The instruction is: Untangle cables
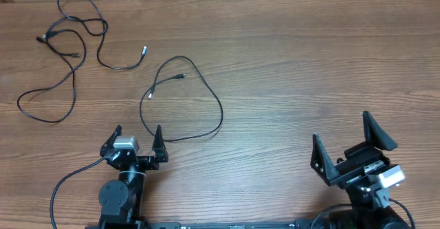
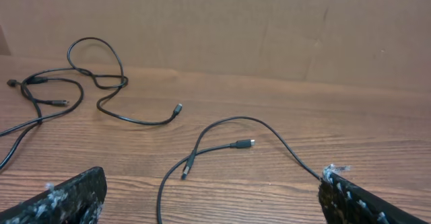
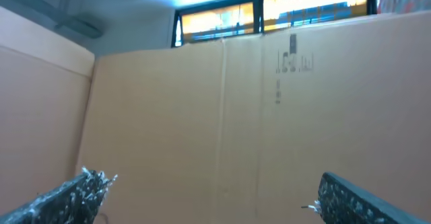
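Two or three thin black cables [image 1: 73, 84] lie tangled together at the far left of the wooden table [image 1: 309, 64]. In the left wrist view they are the bunch of cables [image 2: 101, 83] at the upper left. A separate cable [image 1: 221, 108] forms one wide loop in front of my left gripper [image 1: 137, 131], its two plug ends close together. In the left wrist view this looped cable [image 2: 236, 118] runs past the right finger [image 2: 357, 200], and my left gripper [image 2: 212, 194] is open and empty. My right gripper [image 1: 340, 128] stands open and empty at the near right, far from all cables.
A cardboard wall [image 2: 236, 22] borders the table's far side, and the right wrist view shows only that cardboard wall [image 3: 222, 116] with windows above it. A thicker black wire [image 1: 65, 184] curls from the left gripper's camera.
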You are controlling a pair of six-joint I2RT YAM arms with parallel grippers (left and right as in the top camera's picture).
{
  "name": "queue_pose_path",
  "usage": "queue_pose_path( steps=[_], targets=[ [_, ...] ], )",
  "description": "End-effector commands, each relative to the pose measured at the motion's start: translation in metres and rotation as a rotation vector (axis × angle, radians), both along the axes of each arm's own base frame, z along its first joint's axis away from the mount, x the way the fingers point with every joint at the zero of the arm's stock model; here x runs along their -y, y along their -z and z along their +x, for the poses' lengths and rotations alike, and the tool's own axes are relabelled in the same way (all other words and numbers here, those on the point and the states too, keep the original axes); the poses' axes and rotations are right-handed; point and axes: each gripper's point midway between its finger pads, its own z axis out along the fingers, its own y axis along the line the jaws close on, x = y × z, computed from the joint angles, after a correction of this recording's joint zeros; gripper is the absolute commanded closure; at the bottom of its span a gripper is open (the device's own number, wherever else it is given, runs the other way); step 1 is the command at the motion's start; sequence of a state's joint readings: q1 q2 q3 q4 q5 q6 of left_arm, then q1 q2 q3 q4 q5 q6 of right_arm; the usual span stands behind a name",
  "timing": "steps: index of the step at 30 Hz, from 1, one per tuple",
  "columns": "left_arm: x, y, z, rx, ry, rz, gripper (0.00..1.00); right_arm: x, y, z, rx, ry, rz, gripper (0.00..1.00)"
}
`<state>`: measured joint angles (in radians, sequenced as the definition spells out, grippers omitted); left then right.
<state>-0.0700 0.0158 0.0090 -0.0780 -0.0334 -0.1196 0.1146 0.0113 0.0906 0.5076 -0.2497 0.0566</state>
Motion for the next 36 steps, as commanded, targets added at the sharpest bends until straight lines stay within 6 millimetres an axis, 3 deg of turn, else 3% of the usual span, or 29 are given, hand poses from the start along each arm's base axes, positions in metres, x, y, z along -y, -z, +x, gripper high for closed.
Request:
queue_pose_path(
  steps=[1,6,11,16,36],
  targets=[
    [0.000,-0.001,0.000,0.008,0.003,0.018,0.00,0.008,0.010,0.005,0.006,0.050,0.024,0.00],
    [0.000,-0.001,0.000,0.008,0.003,0.018,0.00,0.013,0.050,0.030,-0.156,0.091,0.026,0.00],
    [0.000,-0.001,0.000,0.008,0.003,0.018,0.00,0.013,0.111,0.053,-0.424,0.108,-0.013,0.00],
    [0.000,-0.001,0.000,0.008,0.003,0.018,0.01,0.016,0.165,0.060,-0.642,0.135,-0.043,0.00],
    [0.000,-0.001,0.000,0.008,0.003,0.018,0.00,0.019,0.168,0.061,-0.655,0.156,-0.038,0.00]
  ],
)
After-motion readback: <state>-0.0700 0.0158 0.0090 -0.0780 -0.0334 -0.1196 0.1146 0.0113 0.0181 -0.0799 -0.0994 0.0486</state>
